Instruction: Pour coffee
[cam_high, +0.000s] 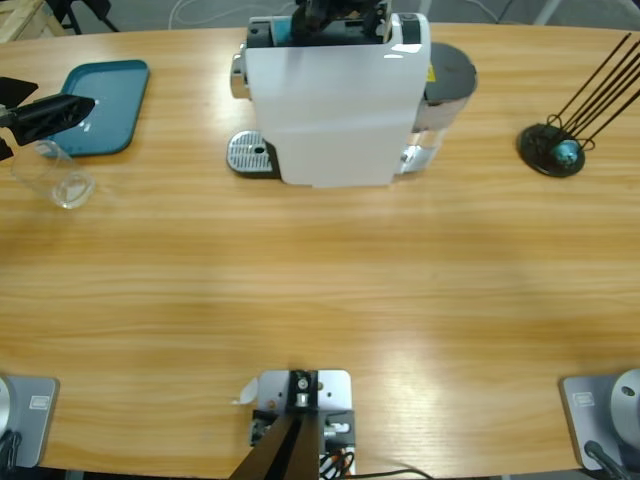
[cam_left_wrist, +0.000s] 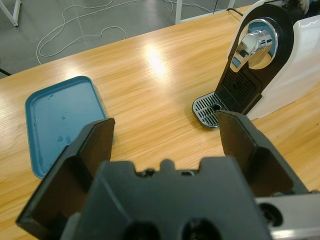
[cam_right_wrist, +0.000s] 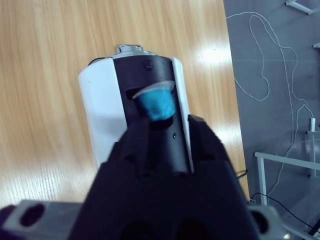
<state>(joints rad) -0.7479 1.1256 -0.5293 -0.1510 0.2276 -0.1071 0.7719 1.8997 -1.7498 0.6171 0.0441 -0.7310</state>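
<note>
The clear drinking glass (cam_high: 55, 178) stands upright on the long wooden table (cam_high: 320, 300) near its left edge, just in front of the teal rectangular plastic tray (cam_high: 100, 105). It looks transparent throughout, and it holds no coffee.

The white boxy coffee machine (cam_high: 335, 110) stands at the table's far middle, its silver perforated drip grate (cam_high: 250, 153) and chrome spout (cam_left_wrist: 252, 44) facing the tray.

The left gripper (cam_high: 50, 113) hovers above the glass and the tray's near edge; its jaws are spread wide with nothing between them. The right gripper (cam_right_wrist: 167, 125) is over the machine's top, jaws narrow and clear of a small teal-blue capsule (cam_right_wrist: 157, 102) in the dark slot.

Count:
- machine: one
- tray: one
- glass: one
- capsules: two, the second resting in the black wire capsule stand (cam_high: 553, 150) at the far right
- grippers: two
</note>
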